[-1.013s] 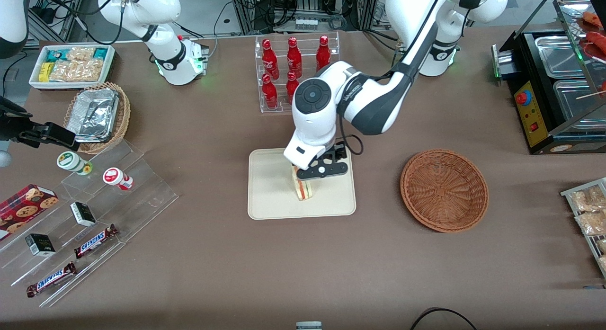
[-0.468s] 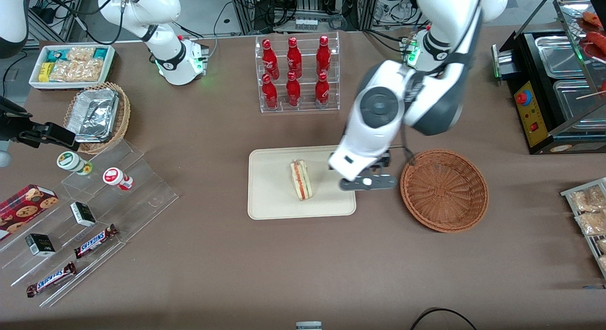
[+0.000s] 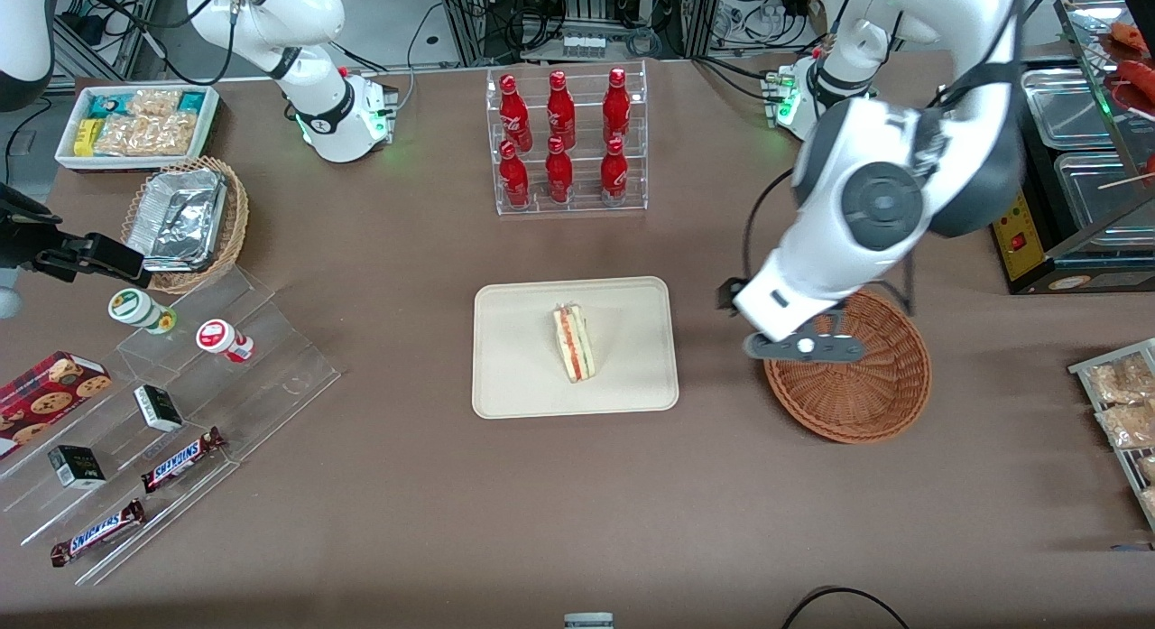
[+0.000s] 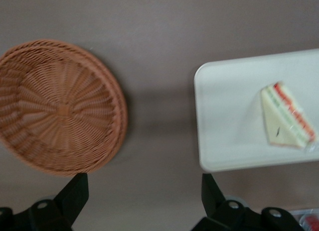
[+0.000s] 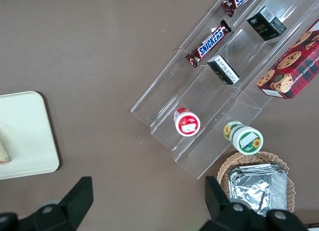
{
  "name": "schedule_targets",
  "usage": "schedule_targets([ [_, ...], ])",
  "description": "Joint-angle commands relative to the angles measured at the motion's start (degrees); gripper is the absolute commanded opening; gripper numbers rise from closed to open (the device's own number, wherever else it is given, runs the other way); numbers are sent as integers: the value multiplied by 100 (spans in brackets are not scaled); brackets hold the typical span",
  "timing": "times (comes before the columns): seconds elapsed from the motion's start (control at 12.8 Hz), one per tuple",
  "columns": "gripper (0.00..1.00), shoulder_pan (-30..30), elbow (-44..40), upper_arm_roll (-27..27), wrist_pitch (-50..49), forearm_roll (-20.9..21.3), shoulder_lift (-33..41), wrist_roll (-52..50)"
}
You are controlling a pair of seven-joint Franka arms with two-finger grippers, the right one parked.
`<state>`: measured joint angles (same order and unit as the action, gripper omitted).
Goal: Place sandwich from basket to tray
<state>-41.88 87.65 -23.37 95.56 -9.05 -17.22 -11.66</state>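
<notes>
Gripper point(image 3: 801, 346) is hanging over the rim of the empty basket point(image 3: 857, 385), fingers spread apart, holding nothing. Sandwich point(image 3: 574, 343) is sitting on its edge in the middle of the tray point(image 3: 514, 376). Looks basically done to me, nothing left but parking the arm.

Brown table point(image 3: 379, 485) bearing tray point(image 3: 523, 385), basket point(image 3: 866, 403), bottle rack point(image 3: 567, 205); gripper point(image 3: 801, 346) hovered above the basket's rim.

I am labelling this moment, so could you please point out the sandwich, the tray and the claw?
sandwich point(image 3: 574, 343), front view, on its striped filling edge.
tray point(image 3: 514, 358), front view, on bare floor.
claw point(image 4: 144, 191), left wrist view, midway between its open fingertips, above the table between basket and tray.
</notes>
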Motion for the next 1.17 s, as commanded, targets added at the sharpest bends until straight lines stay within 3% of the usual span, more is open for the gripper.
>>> schedule_targets([
  [0.0,100,-93,165,-439,-397,34,456,532],
  [0.31,100,-84,165,-493,-871,517,939,559],
  [0.78,100,-58,156,-484,-1242,641,1335,559],
  [0.86,100,238,156,-406,-1242,641,1327,568],
  [1.09,100,1293,165,752,-1233,781,1362,568],
])
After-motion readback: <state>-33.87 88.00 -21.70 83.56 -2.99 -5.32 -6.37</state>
